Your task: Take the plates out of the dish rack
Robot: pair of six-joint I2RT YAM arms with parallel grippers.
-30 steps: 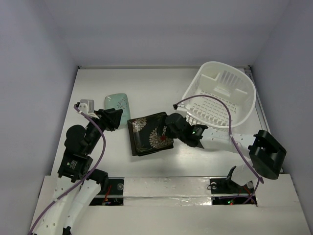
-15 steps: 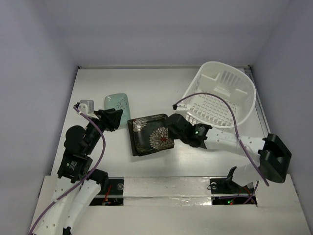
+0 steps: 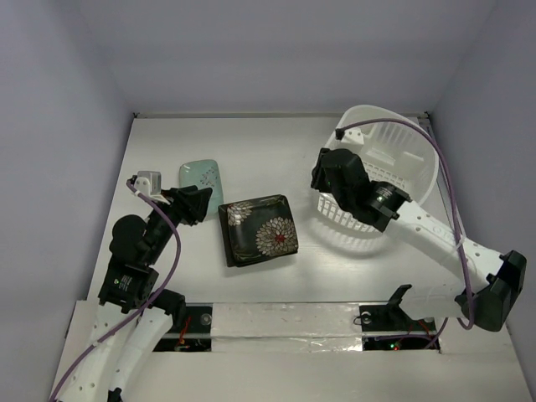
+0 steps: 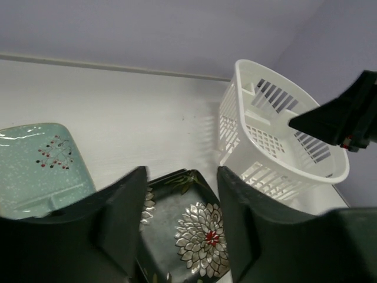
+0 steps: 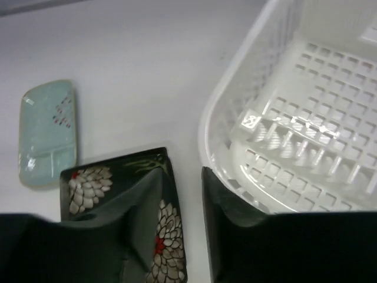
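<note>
Overhead rear view; low forward-facing wrist views; flowered plate [image 3: 258,230] and dish rack [image 4: 231,127] in all three.

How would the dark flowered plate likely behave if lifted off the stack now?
The dark flowered plate lies stacked on another dark plate, so its low rim probably offers little to grip. Its glossy surface suggests it may slip. It looks rigid and likely breakable.

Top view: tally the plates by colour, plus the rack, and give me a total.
Small pale mint-green rounded-rectangular plate: 1
Dark square plates, the top one with white flower prints: 2, stacked
White plastic slotted dish rack: 1
Total: 4
</note>
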